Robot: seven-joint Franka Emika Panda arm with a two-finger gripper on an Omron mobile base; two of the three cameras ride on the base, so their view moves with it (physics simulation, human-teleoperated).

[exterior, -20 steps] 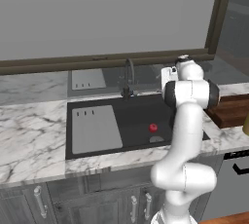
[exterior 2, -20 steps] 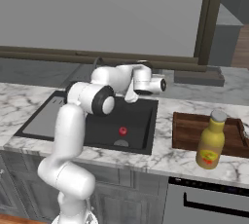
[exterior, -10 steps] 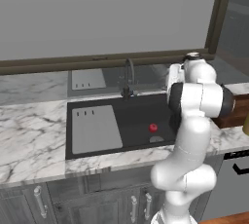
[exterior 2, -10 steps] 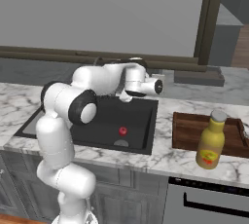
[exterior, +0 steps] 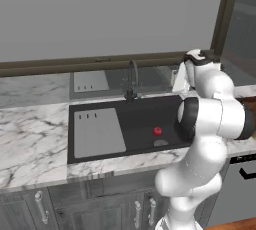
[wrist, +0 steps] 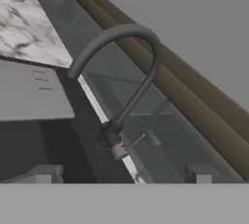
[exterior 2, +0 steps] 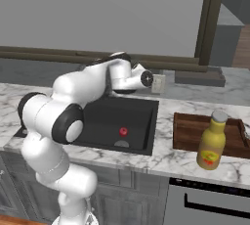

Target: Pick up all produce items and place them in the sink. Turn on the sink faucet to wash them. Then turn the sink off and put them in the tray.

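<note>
With the little red fruit [exterior: 157, 131] already lying in the black sink [exterior: 135, 111] near the drain, up next — turning on the faucet [wrist: 127, 72] with the open, empty hand [wrist: 121, 178] close by, then shutting it off and moving the fruit to the brown tray [exterior 2: 188, 131] — all still to do.

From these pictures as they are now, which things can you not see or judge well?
- Tray: in the right base view the yellow bottle covers part of it; in the left base view the arm hides nearly all of it.
- Red fruit: too small to tell apple from tomato.
- Sink faucet: whether water runs cannot be made out.
- Gripper: in the hand view all but the fingertips is largely cut off below.
</note>
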